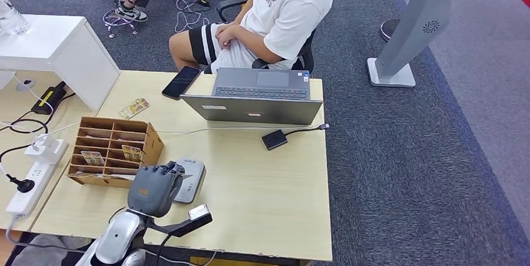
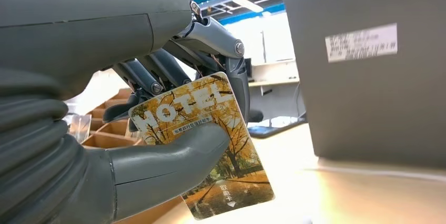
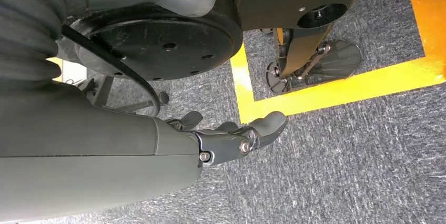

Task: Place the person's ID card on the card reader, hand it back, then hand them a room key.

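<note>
My left hand [image 1: 154, 188] hovers low over the desk's near left part, beside the grey card reader [image 1: 194, 175]. In the left wrist view that hand [image 2: 105, 50] pinches a room key card [image 2: 234, 174] between thumb and fingers; the card is printed with yellow trees and the word HOTEL. From the head view the hand hides the card. A wooden card organiser [image 1: 112, 147] with more cards stands just left of the hand. A person in a white shirt [image 1: 287, 10] sits across the desk, hands in lap. My right hand [image 3: 231, 137] hangs over the carpet, holding nothing.
A grey laptop [image 1: 259, 94], a black phone [image 1: 181, 82] and a small black box on a cable [image 1: 274, 139] lie on the far half of the desk [image 1: 269, 197]. A loose card [image 1: 134, 108] lies behind the organiser. A power strip [image 1: 28, 185] sits at left.
</note>
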You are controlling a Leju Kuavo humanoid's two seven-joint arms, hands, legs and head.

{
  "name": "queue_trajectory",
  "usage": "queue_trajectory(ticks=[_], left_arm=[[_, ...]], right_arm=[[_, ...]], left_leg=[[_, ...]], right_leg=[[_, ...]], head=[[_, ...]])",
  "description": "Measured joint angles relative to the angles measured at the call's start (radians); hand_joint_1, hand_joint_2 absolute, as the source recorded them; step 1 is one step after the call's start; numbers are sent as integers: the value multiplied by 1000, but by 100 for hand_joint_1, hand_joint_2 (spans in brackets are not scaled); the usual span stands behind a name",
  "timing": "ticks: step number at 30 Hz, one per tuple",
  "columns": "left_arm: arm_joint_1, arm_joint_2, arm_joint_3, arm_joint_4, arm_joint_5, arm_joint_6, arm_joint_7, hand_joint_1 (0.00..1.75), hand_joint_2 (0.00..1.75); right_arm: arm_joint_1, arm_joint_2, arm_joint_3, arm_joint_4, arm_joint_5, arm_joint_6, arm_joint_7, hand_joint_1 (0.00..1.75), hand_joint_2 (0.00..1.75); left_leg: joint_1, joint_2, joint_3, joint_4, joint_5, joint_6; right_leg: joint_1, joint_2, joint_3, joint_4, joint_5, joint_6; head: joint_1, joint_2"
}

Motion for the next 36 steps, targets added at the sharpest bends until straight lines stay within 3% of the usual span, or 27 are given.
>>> queue_trajectory(ticks=[14, 27, 31, 36], left_arm=[[-21, -24, 0, 101, -7, -34, 18, 175, 175], [-34, -29, 0, 116, 1, -32, 28, 175, 175], [-34, -22, 1, 85, 30, -17, 10, 175, 175], [-63, 12, 15, -47, 92, 1, -23, 175, 175]], right_arm=[[0, 0, -3, 0, 18, -1, 13, 0, 175], [-1, 0, -6, 0, 29, 0, 20, 0, 175], [-1, 0, -8, 0, 32, -1, 20, 0, 175], [0, 0, -16, 0, 33, -4, 11, 0, 175]], left_leg=[[0, 0, 1, 0, 0, 0], [0, 0, 1, 0, 0, 0], [0, 0, 1, 0, 0, 0], [0, -1, 1, 0, 1, 0]], right_leg=[[0, 0, 1, 0, 0, 0], [0, 0, 2, 0, 0, 0], [0, 0, 1, 0, 0, 0], [0, -1, 1, 0, 0, 0]], head=[[0, 0], [0, 0], [0, 0], [0, 0]])
